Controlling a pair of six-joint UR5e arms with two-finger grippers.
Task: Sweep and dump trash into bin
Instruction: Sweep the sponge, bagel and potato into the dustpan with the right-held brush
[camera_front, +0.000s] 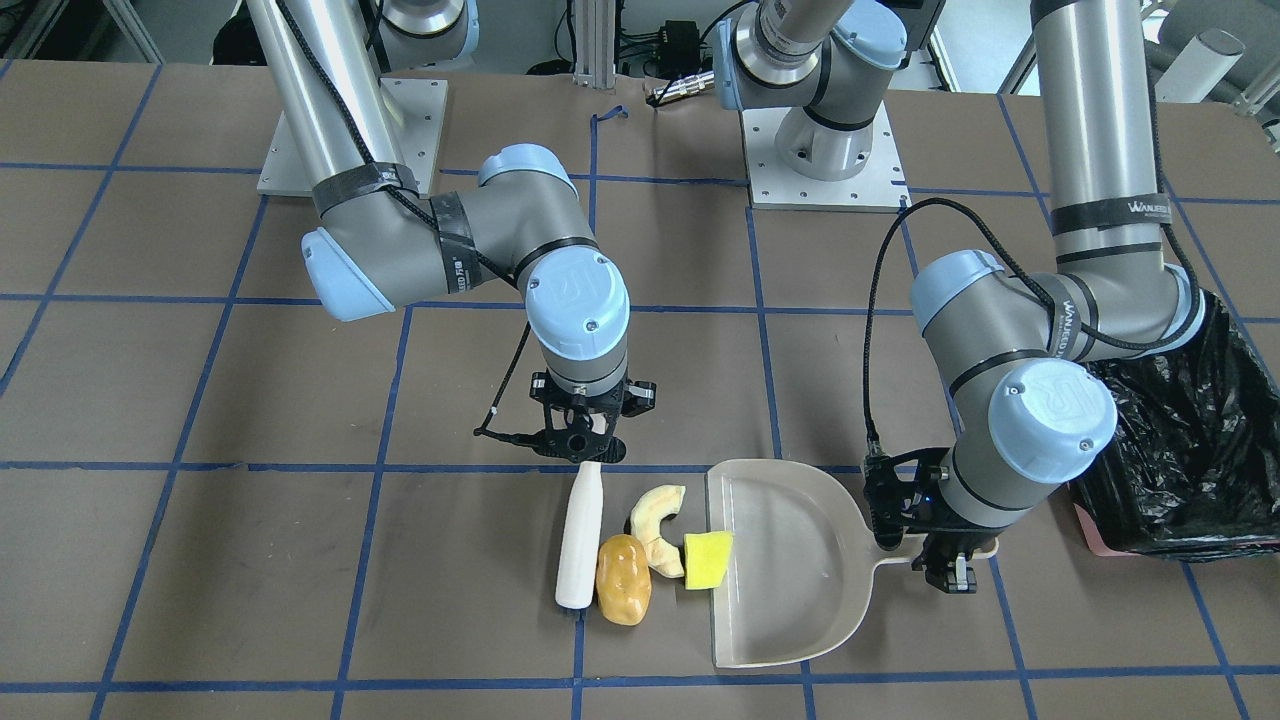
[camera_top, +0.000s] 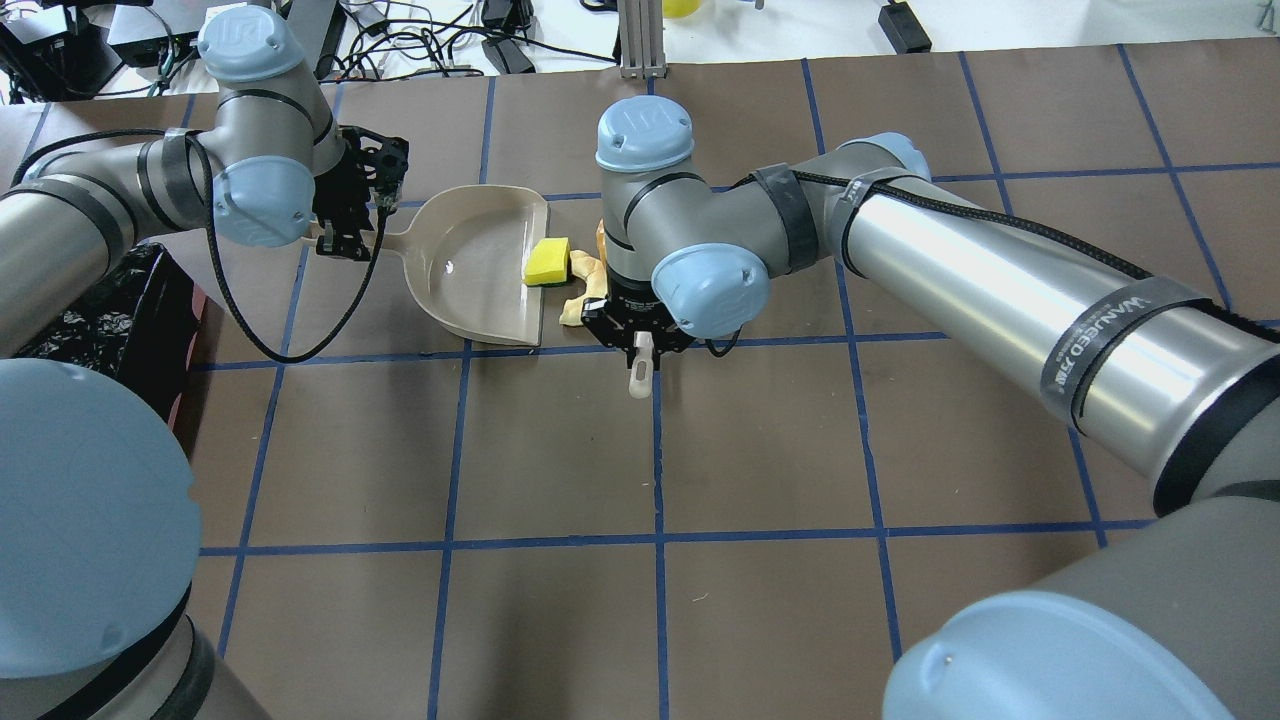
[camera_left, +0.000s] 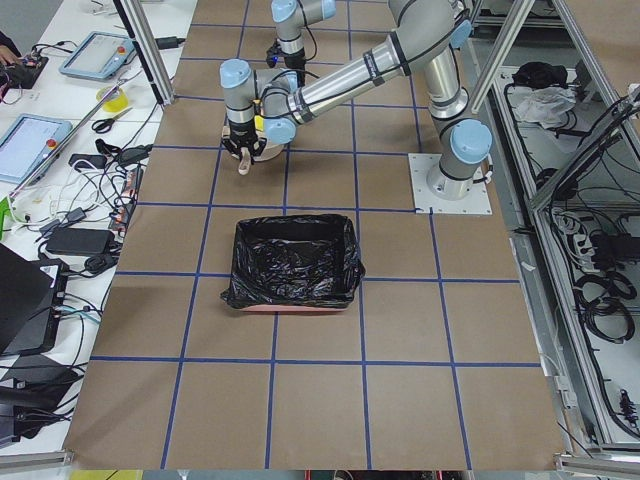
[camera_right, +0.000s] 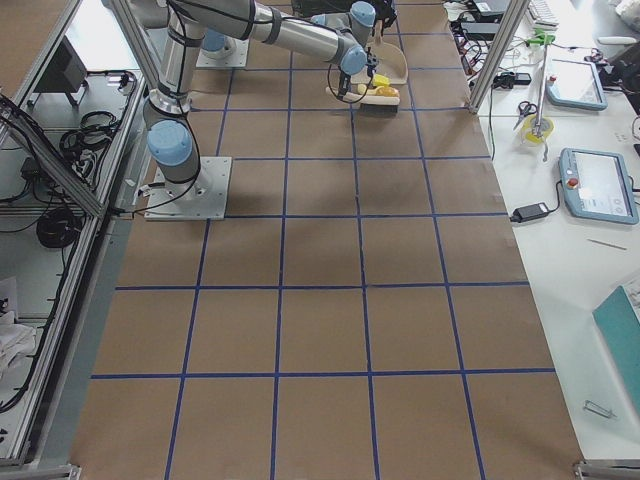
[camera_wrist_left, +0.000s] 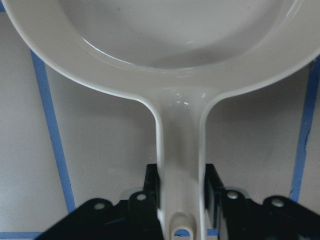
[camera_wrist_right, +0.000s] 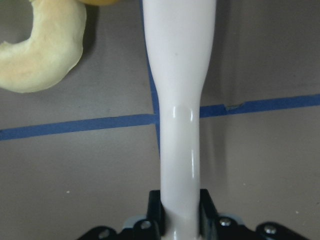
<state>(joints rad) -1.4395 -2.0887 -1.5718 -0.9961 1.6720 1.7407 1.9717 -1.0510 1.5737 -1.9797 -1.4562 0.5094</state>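
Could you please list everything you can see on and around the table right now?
table: one, brown with a blue tape grid, under everything.
bin: one, pink base with black bag liner, on the table to the robot's left of the dustpan.
dustpan: one, beige, tilted, its handle held up off the table.
brush: one, white, held up beside the trash.
potato-like lump: one, golden-brown, beside the brush head.
crescent piece: one, pale, between brush and dustpan.
sponge wedge: one, yellow, at the dustpan's mouth.
left arm: one, silver and pale blue.
right arm: one, silver and pale blue.
left gripper: one, black, jaws shut on the dustpan's handle.
right gripper: one, black, jaws shut on the brush's handle.
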